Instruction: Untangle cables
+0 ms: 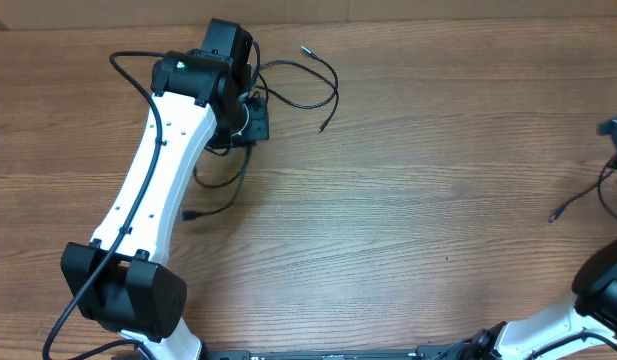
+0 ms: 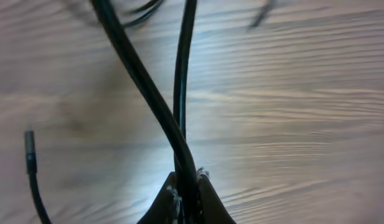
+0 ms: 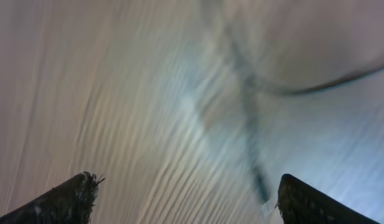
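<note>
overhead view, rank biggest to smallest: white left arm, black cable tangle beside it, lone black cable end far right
1. white plastic left arm
2. tangle of thin black cables
3. lone thin black cable end
Arm sits nearer the camera, inflating it.

- Overhead: looks straight down on the table (image 1: 408,200) from high up.
- Left wrist: well above the wood, facing past fingertips (image 2: 162,210) at bottom centre; shares cables (image 2: 142,81) with overhead's upper left.
- Right wrist: low, blurred; shares loose cable (image 3: 249,124) with overhead's right edge.
</note>
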Controlling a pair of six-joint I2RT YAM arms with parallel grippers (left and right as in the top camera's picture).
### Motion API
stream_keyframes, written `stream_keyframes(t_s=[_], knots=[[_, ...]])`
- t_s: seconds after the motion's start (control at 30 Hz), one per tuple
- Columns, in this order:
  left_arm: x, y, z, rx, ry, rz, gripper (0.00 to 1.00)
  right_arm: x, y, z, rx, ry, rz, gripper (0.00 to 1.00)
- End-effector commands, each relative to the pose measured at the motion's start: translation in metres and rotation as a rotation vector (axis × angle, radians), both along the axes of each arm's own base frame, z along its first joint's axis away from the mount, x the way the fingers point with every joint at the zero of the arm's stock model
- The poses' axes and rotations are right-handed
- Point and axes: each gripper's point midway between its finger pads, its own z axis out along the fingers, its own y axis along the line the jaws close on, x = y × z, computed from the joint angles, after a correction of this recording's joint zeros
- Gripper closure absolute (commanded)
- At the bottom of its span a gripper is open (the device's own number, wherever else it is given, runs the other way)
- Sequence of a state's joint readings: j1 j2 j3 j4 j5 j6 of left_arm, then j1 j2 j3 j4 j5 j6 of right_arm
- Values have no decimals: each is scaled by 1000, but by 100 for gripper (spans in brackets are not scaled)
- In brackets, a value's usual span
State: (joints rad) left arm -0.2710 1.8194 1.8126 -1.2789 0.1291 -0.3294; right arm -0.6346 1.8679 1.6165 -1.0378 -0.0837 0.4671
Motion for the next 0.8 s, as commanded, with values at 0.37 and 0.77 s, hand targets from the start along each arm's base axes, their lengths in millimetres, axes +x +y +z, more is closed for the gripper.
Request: stream_keyframes(t_s=[0.37,0.77], knots=[[-17,-81,13,68,-173,-488,10,60,164,8,33,-52,662,3],[6,5,7,45,-56,-33,0,27,268,-2,81,97,1006,0]])
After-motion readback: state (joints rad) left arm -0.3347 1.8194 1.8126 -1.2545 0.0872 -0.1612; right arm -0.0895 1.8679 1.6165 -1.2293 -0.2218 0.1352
